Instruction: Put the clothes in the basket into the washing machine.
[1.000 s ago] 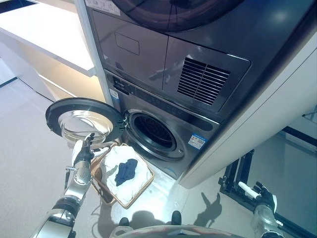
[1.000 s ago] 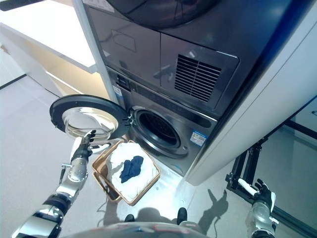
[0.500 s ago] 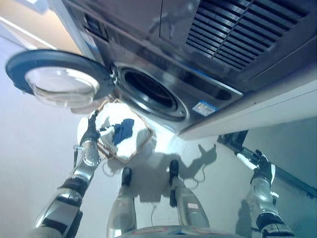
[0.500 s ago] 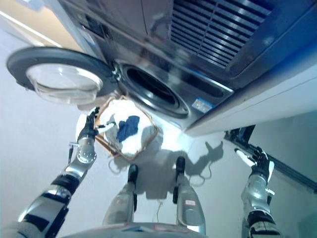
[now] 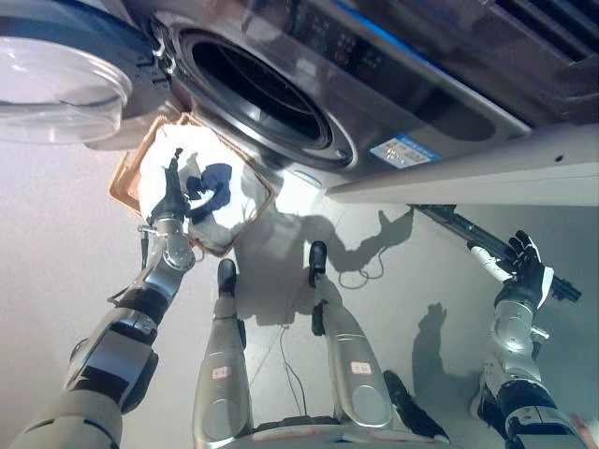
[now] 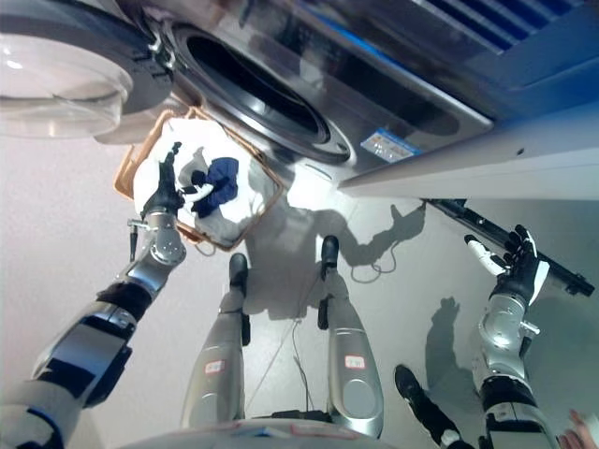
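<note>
A brown wicker basket [image 5: 123, 174] stands on the floor under the washing machine's open drum [image 5: 257, 94]. It holds white cloth [image 5: 245, 190] with a dark blue garment [image 5: 212, 187] on top. The round door [image 5: 58, 82] is swung open to the left. My left hand [image 5: 171, 198] hovers over the basket's near side, fingers straight and open, holding nothing. My right hand [image 5: 522, 265] hangs far to the right, open and empty. The same scene shows in the right eye view, with the basket [image 6: 128, 166] and my left hand [image 6: 165, 187].
The grey washing machine front [image 5: 393, 103] with a stacked unit above fills the top. A black metal frame [image 5: 468, 234] lies on the floor at right, near my right hand. A white panel [image 5: 487, 173] runs beside the machine.
The camera has tilted down, so the whole scene has shifted upward. My left hand has come over the basket's cloth. My right hand stays out to the right.
</note>
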